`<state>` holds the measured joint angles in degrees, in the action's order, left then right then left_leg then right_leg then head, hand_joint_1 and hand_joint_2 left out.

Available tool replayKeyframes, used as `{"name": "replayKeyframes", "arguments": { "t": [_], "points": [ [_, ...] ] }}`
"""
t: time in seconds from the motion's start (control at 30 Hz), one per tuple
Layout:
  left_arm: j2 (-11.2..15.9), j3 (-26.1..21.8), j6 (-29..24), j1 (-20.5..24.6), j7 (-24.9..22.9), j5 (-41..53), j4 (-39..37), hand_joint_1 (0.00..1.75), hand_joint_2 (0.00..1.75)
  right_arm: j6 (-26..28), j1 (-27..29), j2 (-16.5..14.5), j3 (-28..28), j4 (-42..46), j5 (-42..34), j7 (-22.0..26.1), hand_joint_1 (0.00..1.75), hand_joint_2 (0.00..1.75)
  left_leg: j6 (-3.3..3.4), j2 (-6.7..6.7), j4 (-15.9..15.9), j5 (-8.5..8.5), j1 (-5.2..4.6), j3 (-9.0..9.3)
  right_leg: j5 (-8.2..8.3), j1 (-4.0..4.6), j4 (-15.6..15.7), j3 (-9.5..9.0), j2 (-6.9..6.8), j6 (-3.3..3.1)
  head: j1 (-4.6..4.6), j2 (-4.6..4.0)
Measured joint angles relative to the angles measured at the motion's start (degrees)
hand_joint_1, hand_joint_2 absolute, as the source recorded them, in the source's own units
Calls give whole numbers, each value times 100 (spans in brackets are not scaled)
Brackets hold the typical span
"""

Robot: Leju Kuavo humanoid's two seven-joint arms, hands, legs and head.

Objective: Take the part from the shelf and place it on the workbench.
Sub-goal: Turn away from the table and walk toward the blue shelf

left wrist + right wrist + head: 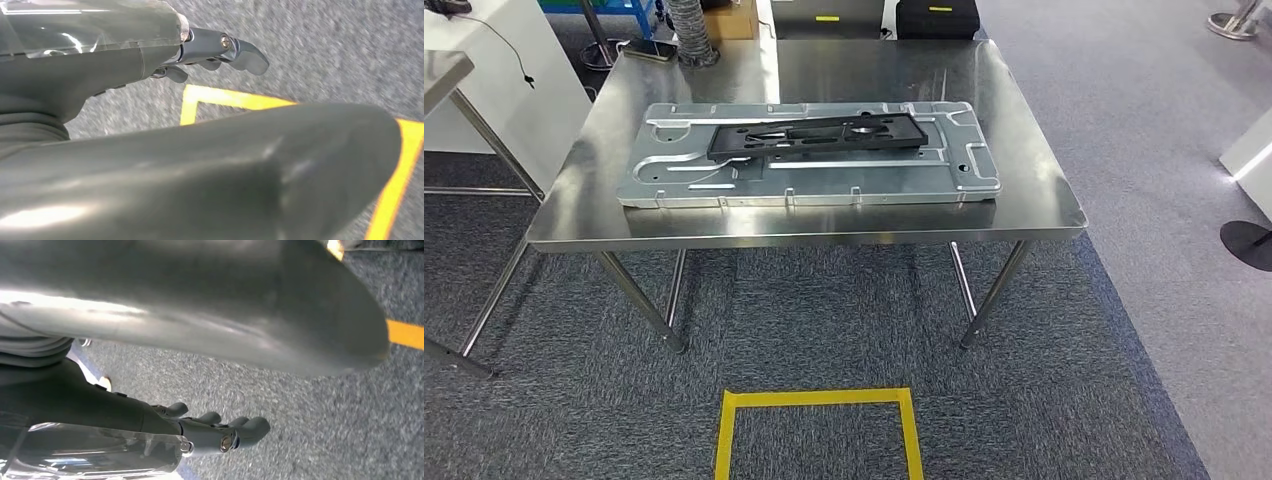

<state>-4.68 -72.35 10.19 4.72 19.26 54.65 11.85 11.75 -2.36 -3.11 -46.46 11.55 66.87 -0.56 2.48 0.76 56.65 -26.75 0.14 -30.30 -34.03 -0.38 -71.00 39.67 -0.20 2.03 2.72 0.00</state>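
The black part (816, 136) is lying on a big silver plate (824, 175) on the shiny bench (1044, 205), while the left hand (200, 55) and right hand (210, 427) are hanging over the carpet (320, 410), holding nothing, fingers loosely apart.

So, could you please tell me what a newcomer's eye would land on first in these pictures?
Most striking is the large silver metal panel lying flat on the steel workbench, with a black plate resting on top of it. On the grey carpet in front of the workbench, a yellow taped square marks the floor.
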Motion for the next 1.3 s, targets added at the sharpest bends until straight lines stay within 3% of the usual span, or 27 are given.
{"name": "replayKeyframes", "arguments": {
  "t": [0.03,0.07,0.1,0.17,0.23,0.27,0.33,0.37,0.4,0.43,0.5,0.53,0.57,0.63,0.67,0.73,0.77,0.83,0.87,0.9,1.0,1.03,1.07,1.1,1.17,1.23,1.3],
  "points": [
    [3,11,3,0,-4,-1,0,0,0,-30,-8,-7,9,-3,11,44,0,0,-7,1,7,74,-6,-98,-55,-4,-253,-3,0,6,1,0],
    [5,16,7,1,-5,-6,0,0,0,-63,-15,-12,24,-4,32,84,0,0,-18,2,18,145,-8,-195,35,-4,-344,-88,0,5,1,0],
    [7,19,11,2,-5,-13,0,0,0,-98,-23,-17,43,-4,60,116,0,0,-32,3,32,214,-8,-290,214,-2,-230,-279,0,-5,1,0],
    [5,24,20,10,3,-40,0,0,0,-136,-47,-27,89,-5,124,162,0,0,-67,0,66,337,-11,-444,442,19,537,-936,3,-62,1,0],
    [2,25,31,25,18,-67,0,0,0,-148,-87,-41,133,-5,175,186,0,0,-120,4,83,446,-14,-526,331,54,1394,-1517,6,-123,1,0],
    [0,25,37,33,25,-77,0,0,0,-151,-103,-49,153,-5,191,192,0,0,-153,9,82,498,-10,-548,257,74,1621,-1637,6,-147,1,0],
    [9,24,48,37,37,-97,0,0,0,-160,-113,-80,189,-8,200,192,0,0,-226,15,70,601,10,-583,315,76,1722,-1607,-5,-200,0,0],
    [17,23,53,30,45,-105,0,0,0,-164,-114,-97,202,-11,200,186,0,0,-257,2,114,536,18,-615,386,70,1736,-1558,-17,-242,-1,0],
    [24,22,59,21,55,-111,0,0,0,-169,-115,-110,212,-14,200,178,0,0,-285,-12,251,356,27,-667,466,59,1746,-1490,-32,-284,-1,0],
    [31,22,64,15,63,-114,0,0,0,-173,-114,-121,218,-17,199,163,0,0,-303,-25,504,62,39,-740,539,54,1743,-1409,-46,-311,0,0],
    [34,22,71,10,76,-117,0,0,0,-192,-112,-128,229,-18,200,110,0,0,-347,-35,1235,-526,59,-883,675,72,1700,-1202,-57,-339,1,0],
    [36,22,72,12,80,-118,0,0,0,-210,-111,-132,233,-19,201,70,0,0,-369,-35,1548,-626,65,-906,737,77,1667,-1091,-60,-333,1,0],
    [38,22,73,14,83,-120,0,0,0,-235,-112,-134,237,-19,202,21,0,0,-388,-35,1714,-568,69,-856,795,78,1621,-970,-62,-323,1,0],
    [42,21,76,22,90,-136,0,0,0,-290,-113,-136,241,-19,220,-81,0,0,-407,-35,1452,-244,87,-478,886,69,1488,-721,-63,-288,1,0],
    [44,20,78,34,95,-145,0,0,0,-314,-112,-136,244,-18,238,-119,0,0,-410,-37,1074,-206,96,-183,919,69,1410,-609,-62,-263,2,0],
    [47,18,80,64,110,-168,0,0,0,-343,-114,-139,253,-18,287,-156,0,0,-352,-51,341,-366,82,297,979,77,1282,-463,-63,-203,1,0],
    [48,18,81,72,115,-177,0,0,0,-349,-115,-140,260,-18,311,-162,0,0,-302,-55,146,-462,64,391,1019,79,1256,-426,-65,-171,1,0],
    [46,14,82,63,116,-188,0,0,0,-347,-106,-140,280,-19,343,-153,0,0,-181,-43,71,-418,47,348,1109,66,1254,-382,-60,-100,0,-1],
    [45,12,82,59,108,-189,0,0,0,-338,-98,-139,287,-19,350,-132,0,0,-128,-30,64,-356,49,294,1061,55,1221,-345,-48,-65,1,-2],
    [43,10,80,57,99,-189,0,0,0,-326,-89,-138,292,-19,348,-101,0,0,-78,-18,53,-284,56,224,898,42,1103,-285,-34,-32,1,-1],
    [40,8,68,56,84,-180,0,0,0,-299,-83,-137,292,-19,313,31,0,0,-13,-4,51,-64,53,-47,34,0,180,-42,-5,37,1,0],
    [40,7,66,55,84,-175,0,0,0,-288,-85,-136,292,-19,305,88,0,0,-17,-4,55,7,49,-139,-108,-6,-133,-9,-5,50,1,-1],
    [37,7,66,54,87,-170,0,0,0,-272,-86,-133,292,-19,303,148,0,0,-25,-4,60,79,47,-232,-99,-8,-305,-50,-5,56,1,-1],
    [32,7,69,54,91,-165,0,0,0,-255,-87,-128,292,-19,303,206,0,0,-38,-4,67,147,47,-321,28,-9,-288,-181,-5,55,1,-1],
    [15,7,83,55,101,-161,0,0,0,-232,-96,-118,292,-18,309,280,0,0,-70,-6,82,269,48,-474,328,-7,322,-732,-4,28,1,-1],
    [-7,7,102,59,120,-164,0,0,0,-231,-117,-109,292,-17,333,300,0,0,-123,-5,96,381,35,-571,331,19,1233,-1357,1,-35,1,-1],
    [-25,7,113,60,142,-171,0,0,0,-242,-130,-103,293,-16,359,260,0,0,-193,3,76,498,32,-613,250,58,1677,-1591,6,-110,1,0]
  ]
}}
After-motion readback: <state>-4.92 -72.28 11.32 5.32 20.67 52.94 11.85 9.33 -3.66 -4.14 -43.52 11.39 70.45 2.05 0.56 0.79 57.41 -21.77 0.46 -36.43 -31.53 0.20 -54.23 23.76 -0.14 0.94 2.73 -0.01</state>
